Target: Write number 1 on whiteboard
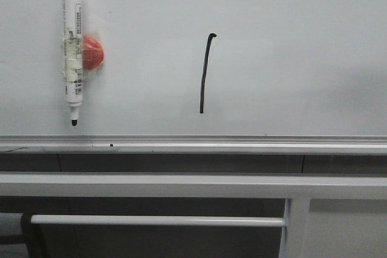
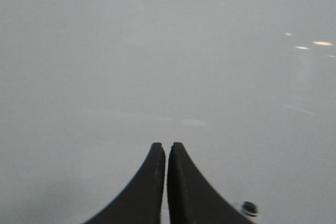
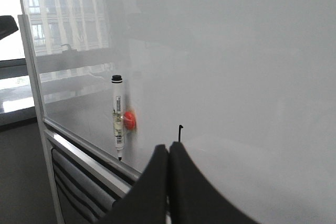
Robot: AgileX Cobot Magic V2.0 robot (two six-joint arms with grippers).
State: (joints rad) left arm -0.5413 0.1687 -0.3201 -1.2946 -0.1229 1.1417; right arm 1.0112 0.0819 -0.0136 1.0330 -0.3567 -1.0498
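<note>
While both arms stay out of the front view, the whiteboard (image 1: 290,40) fills most of it, a plain glossy white surface ending below in a silver aluminium rail (image 1: 193,144). Near the middle of the whiteboard stands the number 1 (image 1: 205,74), a thin black near-vertical stroke with a small hook at its top, its lower end just above the rail. Well to the left of the number 1, a white marker pen (image 1: 72,46) hangs upright against the whiteboard, black cap up and dark tip down, taped to a red round magnet (image 1: 92,52) that touches its right side. Below the rail run grey metal bars of the whiteboard's stand (image 1: 181,187).

From the left wrist view, the left gripper (image 2: 166,148) faces bare whiteboard surface, its two black fingers (image 2: 147,187) pressed together with nothing between them. From the right wrist view, the right gripper (image 3: 168,148) also has its fingers (image 3: 194,192) closed against each other and empty; past them the top hook of the number 1 (image 3: 180,128) shows, with the marker pen (image 3: 117,116) and the magnet (image 3: 129,120) farther along the whiteboard (image 3: 236,51) toward its frame edge.
</note>
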